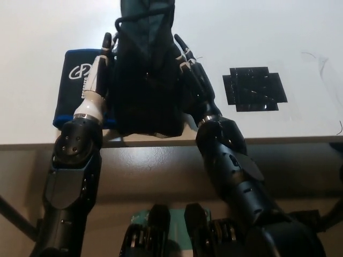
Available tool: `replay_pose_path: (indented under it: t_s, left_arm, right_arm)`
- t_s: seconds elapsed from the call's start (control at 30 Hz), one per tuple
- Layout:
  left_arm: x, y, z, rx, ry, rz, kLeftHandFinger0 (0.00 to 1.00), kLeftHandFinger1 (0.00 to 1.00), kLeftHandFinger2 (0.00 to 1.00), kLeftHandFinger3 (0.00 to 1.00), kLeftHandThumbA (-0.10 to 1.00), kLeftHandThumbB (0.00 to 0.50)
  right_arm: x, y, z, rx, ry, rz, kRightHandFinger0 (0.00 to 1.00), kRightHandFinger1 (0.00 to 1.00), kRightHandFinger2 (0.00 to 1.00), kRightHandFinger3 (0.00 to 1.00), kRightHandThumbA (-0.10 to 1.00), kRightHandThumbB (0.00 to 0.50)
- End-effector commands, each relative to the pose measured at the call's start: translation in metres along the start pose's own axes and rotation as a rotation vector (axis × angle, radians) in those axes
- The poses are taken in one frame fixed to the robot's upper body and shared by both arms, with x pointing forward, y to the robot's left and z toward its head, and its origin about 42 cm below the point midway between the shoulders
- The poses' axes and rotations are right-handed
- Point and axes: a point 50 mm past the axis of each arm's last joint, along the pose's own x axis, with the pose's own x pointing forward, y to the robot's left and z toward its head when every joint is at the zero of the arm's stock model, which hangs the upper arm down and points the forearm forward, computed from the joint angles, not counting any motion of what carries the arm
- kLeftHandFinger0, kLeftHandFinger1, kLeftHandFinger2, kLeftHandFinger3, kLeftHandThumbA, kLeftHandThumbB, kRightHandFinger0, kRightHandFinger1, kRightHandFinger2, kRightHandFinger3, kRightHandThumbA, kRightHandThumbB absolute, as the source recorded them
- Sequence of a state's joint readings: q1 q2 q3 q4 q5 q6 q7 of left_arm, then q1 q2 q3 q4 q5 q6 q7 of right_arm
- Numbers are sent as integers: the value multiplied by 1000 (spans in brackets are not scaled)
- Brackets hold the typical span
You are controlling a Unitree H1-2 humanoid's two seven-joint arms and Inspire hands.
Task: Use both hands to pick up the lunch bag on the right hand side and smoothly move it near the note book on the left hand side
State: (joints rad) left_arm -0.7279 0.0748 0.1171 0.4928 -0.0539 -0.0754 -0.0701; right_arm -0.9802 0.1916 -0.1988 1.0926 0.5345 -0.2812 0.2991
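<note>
**A:** You have the bag (146, 69) pinched between both hands, clear of the table (43, 32). The left hand (97, 72) lies flat against one side with its fingers straight up along the fabric, and the right hand (192, 75) presses the opposite side the same way. Neither hand is curled round anything; it's a squeeze, not a hook.

**B:** So what's your worry?

**A:** Slip, first of all. The fabric looks soft, and I judge that if either hand eases its pressure, the bag could slide down out from between them.

**B:** And the notebook?

**A:** The notebook (75, 80), the black one with blue trim, sits right behind and under your left hand. The bag's lower edge already hangs across its near side. Carry on leftward at this height and you could drag the bag over it, or your left hand could shove it along the table.

**B:** Anything on the other side?

**A:** Only the black patch (254, 88) out beyond your right hand, well apart from the bag. No trouble there.

**B:** What about the set-down?

**A:** The bag's bottom hangs just inside the table's near edge. Lower it here and I'd guess it could tip off the front. Place it further from you, just beside the notebook rather than on it.
</note>
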Motion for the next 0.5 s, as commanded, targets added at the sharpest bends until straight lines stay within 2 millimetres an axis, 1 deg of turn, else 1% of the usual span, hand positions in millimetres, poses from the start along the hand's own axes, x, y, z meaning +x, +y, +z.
replay_pose_path:
  t_s: [0.0,0.07,0.13,0.17,0.2,0.23,0.27,0.3,0.33,0.37,0.4,0.43,0.47]
  left_arm:
    - [18,-4,32,-5,-108,-19,1000,1000,1000,1000,1000,329]
    - [18,-4,30,6,-107,-14,1000,1000,1000,1000,1000,332]
    - [16,-2,30,12,-98,-12,1000,1000,1000,1000,1000,343]
    - [16,-2,30,12,-98,-12,1000,1000,1000,1000,1000,343]
    - [16,2,30,26,-97,-11,1000,1000,1000,1000,1000,361]
    - [15,4,30,51,-95,-13,1000,1000,1000,1000,1000,376]
    - [15,6,31,68,-95,-16,1000,1000,1000,1000,1000,380]
    - [15,7,30,78,-95,-19,1000,1000,1000,1000,1000,388]
    - [14,11,29,142,-98,-26,1000,1000,1000,1000,1000,405]
    - [12,16,28,218,-98,-32,1000,1000,1000,1000,1000,425]
    - [11,20,29,282,-99,-43,1000,1000,1000,1000,1000,416]
    - [8,26,30,398,-109,-65,1000,1000,1000,1000,1000,413]
    - [2,34,32,486,-111,-73,1000,1000,1000,1000,1000,431]
  right_arm:
    - [23,45,8,-28,-39,125,1000,1000,1000,1000,1000,377]
    - [25,49,7,-31,-33,129,1000,1000,1000,1000,1000,370]
    - [25,51,6,-46,-36,125,1000,1000,1000,1000,1000,376]
    - [25,50,6,-51,-37,124,1000,1000,1000,1000,1000,390]
    - [23,45,8,-147,-69,104,1000,1000,1000,1000,1000,350]
    - [21,40,11,-264,-94,81,1000,1000,1000,1000,1000,327]
    - [19,38,12,-349,-107,66,1000,1000,1000,1000,1000,323]
    - [19,37,13,-393,-110,46,1000,1000,1000,1000,1000,349]
    - [16,30,17,-582,-128,7,1000,1000,1000,1000,1000,333]
    - [12,25,22,-717,-160,-8,1000,1000,1000,1000,1000,317]
    - [10,22,24,-775,-179,-20,1000,1000,1000,1000,1000,331]
    - [7,16,31,-853,-219,-43,1000,1000,1000,1000,1000,336]
    - [1,10,38,-884,-261,-58,1000,1000,1000,1000,1000,339]
